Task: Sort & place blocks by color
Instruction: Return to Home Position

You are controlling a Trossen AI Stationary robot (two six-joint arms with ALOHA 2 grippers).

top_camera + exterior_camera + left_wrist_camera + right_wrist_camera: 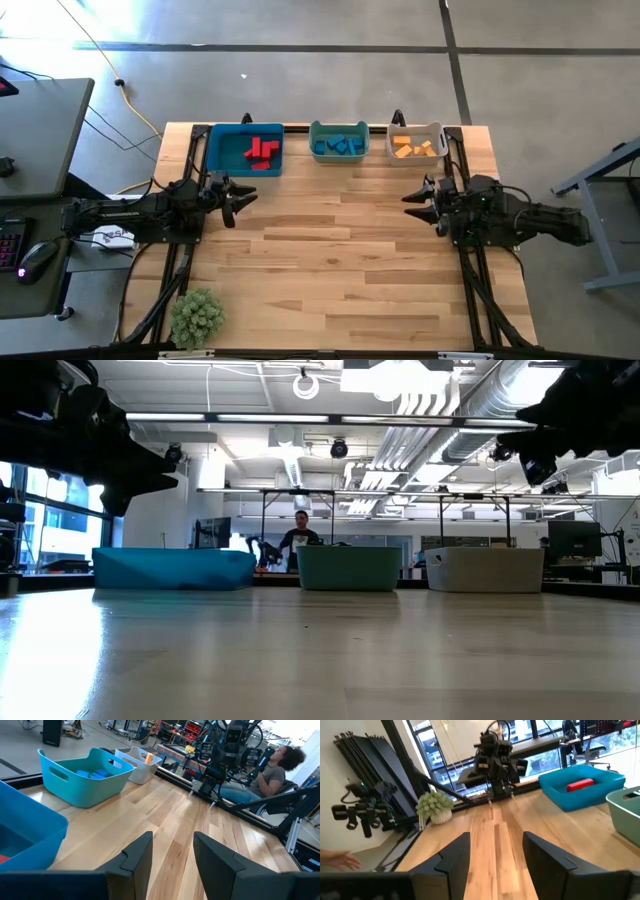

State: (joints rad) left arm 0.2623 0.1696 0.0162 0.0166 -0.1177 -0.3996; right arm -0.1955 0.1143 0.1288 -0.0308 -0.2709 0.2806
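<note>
Well beyond either set of jaws: red blocks (pixel 263 152) in blue bin (pixel 212 150), blue blocks (pixel 337 146) in teal bin (pixel 313 141), orange blocks (pixel 415 148) in white bin (pixel 391 146). Left gripper (pixel 242 207), right gripper (pixel 409 205): jaws apart.

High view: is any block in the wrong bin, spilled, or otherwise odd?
Nothing stands out: red blocks lie in the blue bin, blue blocks in the teal bin, orange blocks in the white bin; none lies outside. Left gripper waits and right gripper moves, both with fingers open.
</note>
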